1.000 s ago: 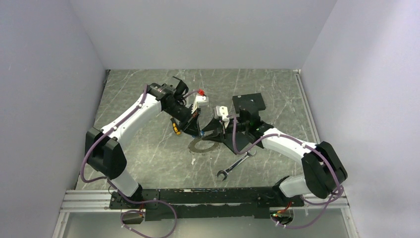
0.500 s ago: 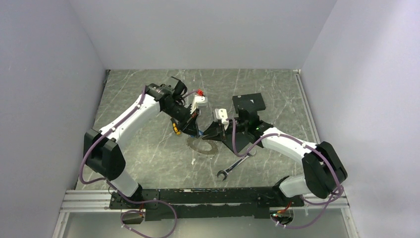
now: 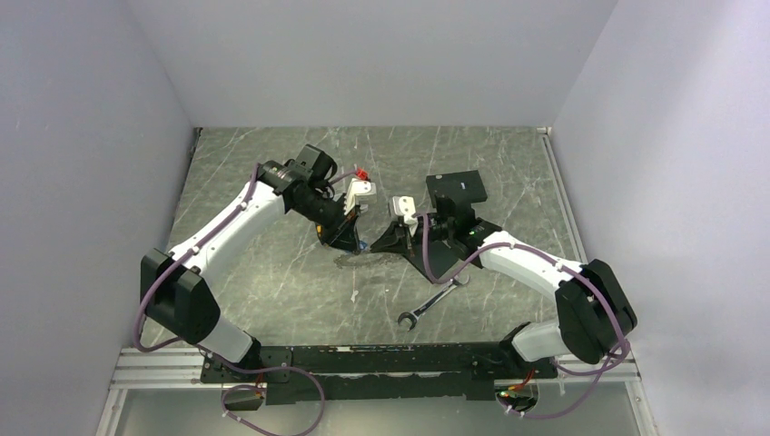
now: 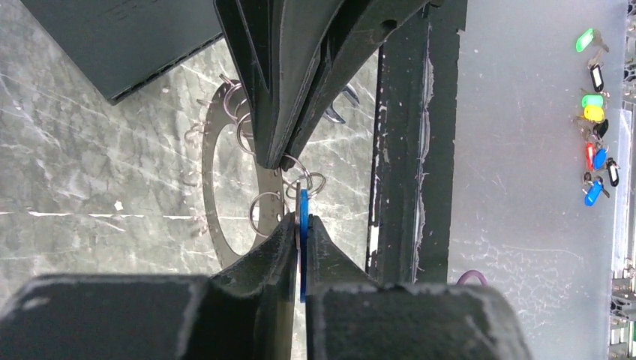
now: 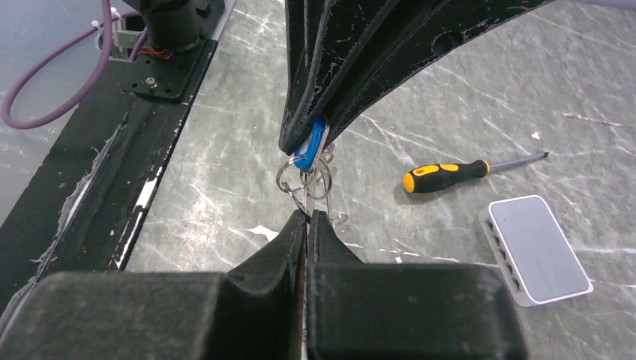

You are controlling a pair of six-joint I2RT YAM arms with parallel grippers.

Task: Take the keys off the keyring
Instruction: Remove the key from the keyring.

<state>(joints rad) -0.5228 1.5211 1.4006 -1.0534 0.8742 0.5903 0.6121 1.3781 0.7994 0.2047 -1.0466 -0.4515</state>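
The keyring [image 4: 212, 191] and blue tag [image 4: 302, 206], both pinched
Your left gripper [image 4: 301, 223] clamps the tag's flat faces; your right gripper [image 5: 308, 216] nips the ring beside it, which is likely light, stiff and slippery.

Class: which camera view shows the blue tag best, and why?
Right wrist: the blue tag shows its broad face, pinched in the left fingers. The left wrist view shows it only edge-on, and the top view gives no more than a blue speck.
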